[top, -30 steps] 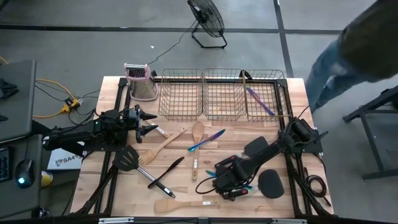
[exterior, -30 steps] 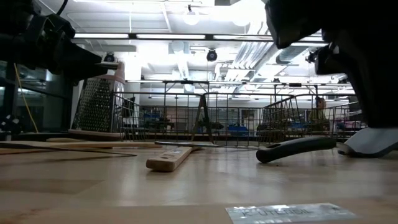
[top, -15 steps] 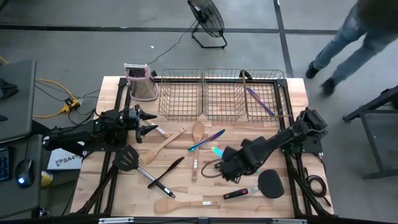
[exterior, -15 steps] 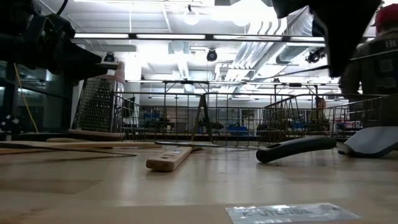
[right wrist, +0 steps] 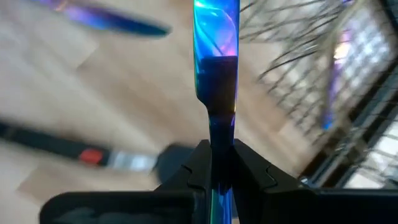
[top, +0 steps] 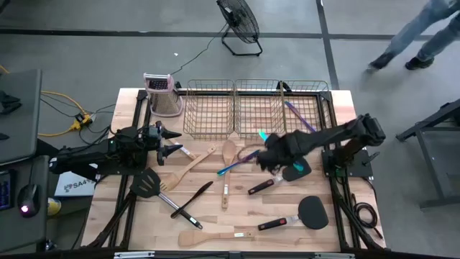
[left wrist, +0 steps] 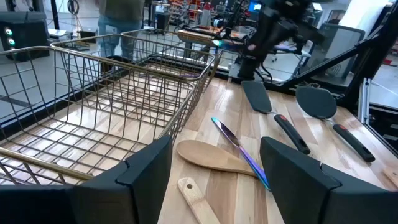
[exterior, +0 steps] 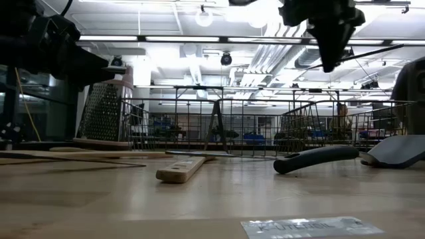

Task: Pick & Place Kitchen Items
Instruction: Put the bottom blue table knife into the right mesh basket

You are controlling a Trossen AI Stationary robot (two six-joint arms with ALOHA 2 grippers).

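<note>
The right gripper (top: 267, 151), clamped on an iridescent utensil (right wrist: 216, 37), probably a table knife, hangs just before the wire baskets (top: 259, 108). One purple piece (top: 300, 117) lies inside; roughly ten utensils remain. The left gripper (top: 175, 142) waits partly open.

Robotics lab, concrete floor (top: 374, 29), floor fan (top: 239, 21), ceiling ducts (exterior: 279, 56)

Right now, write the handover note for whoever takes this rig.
Right gripper: shut on an iridescent cutlery piece, lifted above the table near the right basket.
Left gripper: open, empty, waiting at the table's left.
Done: one iridescent piece lies in the right basket.
Left: wooden spoons, black spatulas and another iridescent piece lie on the table; the other baskets look empty.
</note>
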